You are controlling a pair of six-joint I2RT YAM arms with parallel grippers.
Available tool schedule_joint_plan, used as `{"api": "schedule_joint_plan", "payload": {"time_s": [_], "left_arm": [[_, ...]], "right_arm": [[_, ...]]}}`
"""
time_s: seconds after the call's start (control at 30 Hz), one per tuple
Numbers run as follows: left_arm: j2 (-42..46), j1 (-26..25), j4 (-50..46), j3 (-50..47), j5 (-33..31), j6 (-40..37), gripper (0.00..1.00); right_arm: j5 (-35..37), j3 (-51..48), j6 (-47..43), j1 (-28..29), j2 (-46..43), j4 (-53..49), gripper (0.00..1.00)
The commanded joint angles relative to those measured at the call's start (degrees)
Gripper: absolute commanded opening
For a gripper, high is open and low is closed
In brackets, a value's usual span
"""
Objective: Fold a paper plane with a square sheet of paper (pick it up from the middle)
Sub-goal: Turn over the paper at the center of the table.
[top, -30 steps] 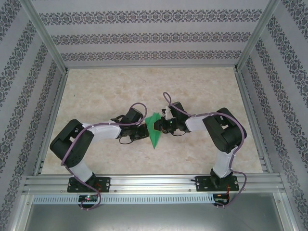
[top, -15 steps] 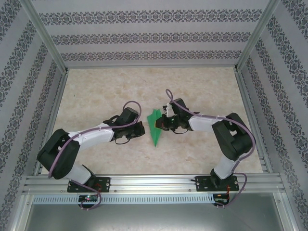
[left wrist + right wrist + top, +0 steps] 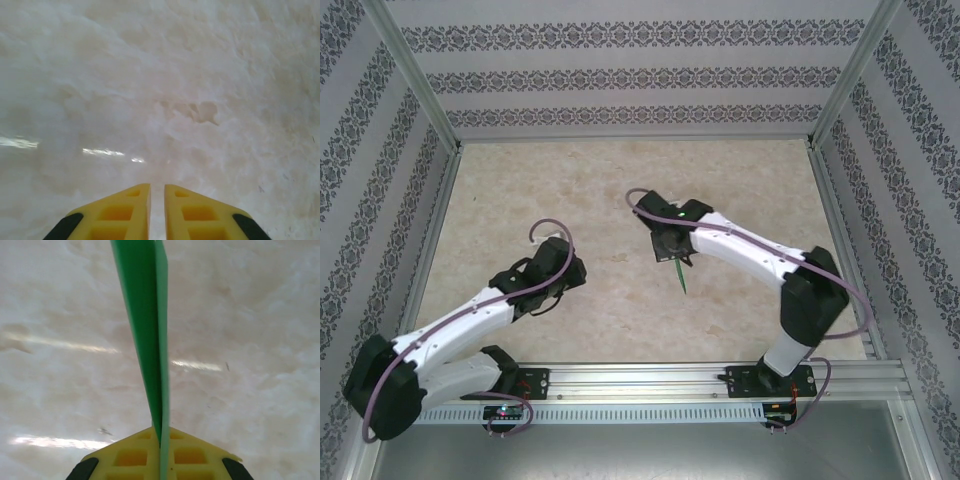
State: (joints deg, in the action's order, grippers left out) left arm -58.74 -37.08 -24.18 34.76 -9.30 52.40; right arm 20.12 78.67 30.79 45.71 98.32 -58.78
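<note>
Drawn apart since the earlier frame, the left fingers (image 3: pixel 131 212) now stand back at the left over the bare table (image 3: pixel 570 180), narrowly parted and empty. The right fingers (image 3: pixel 131 456) pinch the paper plane (image 3: pixel 145 330), which is seen edge-on over the table's middle.

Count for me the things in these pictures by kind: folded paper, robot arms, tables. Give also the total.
Green paper plane: 1
Robot arms, left arm and right arm: 2
Table: 1
Total: 4
</note>
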Motion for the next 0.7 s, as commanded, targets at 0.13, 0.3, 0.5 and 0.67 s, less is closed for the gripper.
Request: {"api": "schedule_joint_plan", "payload": {"time_s": [0.13, 0.3, 0.5, 0.67], "left_arm": [[14.9, 1.0, -9.5, -4.1, -11.7, 3.2, 0.24], [22.3, 1.1, -14.5, -5.0, -14.9, 3.8, 0.28], [25.2, 1.2, -15.2, -5.6, -13.4, 2.4, 0.30], [24.2, 1.2, -12.3, -7.1, -10.3, 2.6, 0.35]], "right_arm": [[7.6, 14.8, 6.6, 8.4, 20.1, -13.1, 0.08], [2.8, 23.7, 8.3, 12.0, 30.0, -12.9, 0.12], [-9.8, 26.2, 7.1, 13.1, 30.4, -6.2, 0.31], [-18.1, 16.7, 6.6, 12.4, 18.5, 4.7, 0.63]]}}
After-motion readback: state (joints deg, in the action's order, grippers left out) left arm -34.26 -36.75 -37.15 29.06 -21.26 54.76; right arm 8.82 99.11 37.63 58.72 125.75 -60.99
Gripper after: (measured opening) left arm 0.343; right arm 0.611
